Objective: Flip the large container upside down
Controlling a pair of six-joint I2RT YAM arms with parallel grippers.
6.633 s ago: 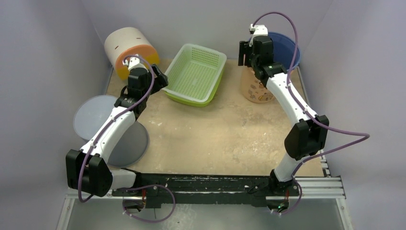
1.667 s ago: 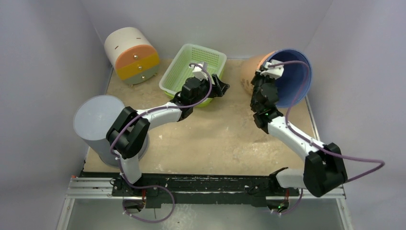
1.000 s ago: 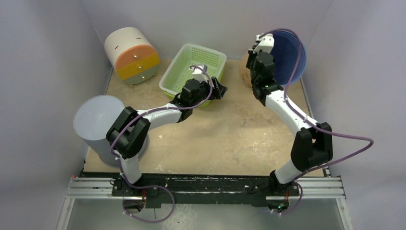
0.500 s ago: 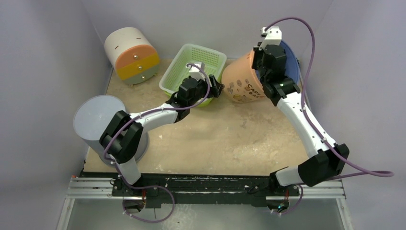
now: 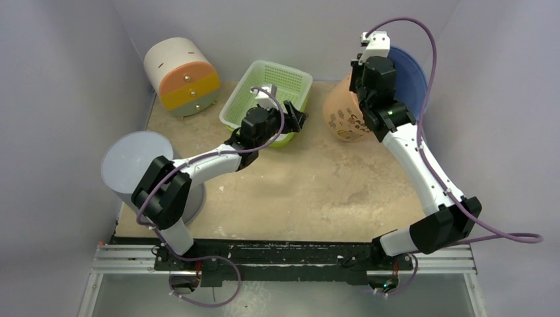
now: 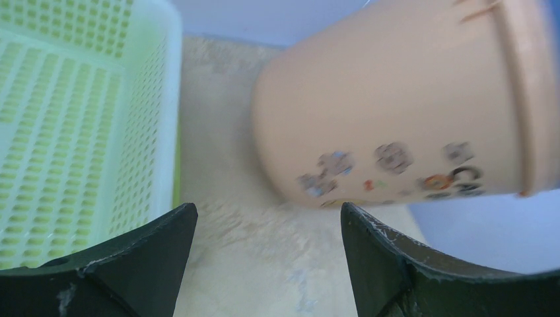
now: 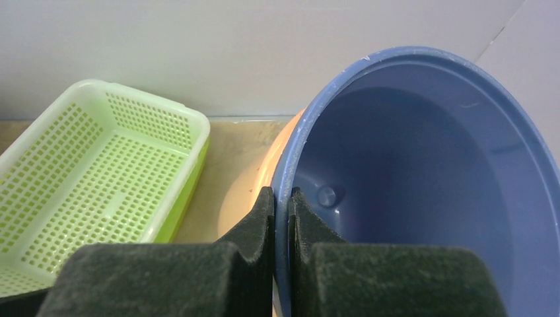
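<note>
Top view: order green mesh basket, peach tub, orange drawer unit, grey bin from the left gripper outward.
1. Green mesh plastic basket, alongside.
2. Peach plastic tub, right.
3. Cream-and-orange drawer unit, back left.
4. Grey cylindrical bin, near left.

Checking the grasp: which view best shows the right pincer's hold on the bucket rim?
Right wrist: the right pincer is shut on the blue rim of the bucket. Top external shows it tilted, grip hidden; left wrist shows only its peach outside.

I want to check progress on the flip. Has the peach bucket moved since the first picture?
Yes. The peach bucket has tipped from upright: its base now points left toward the green basket, and its blue opening faces the right wall.
</note>
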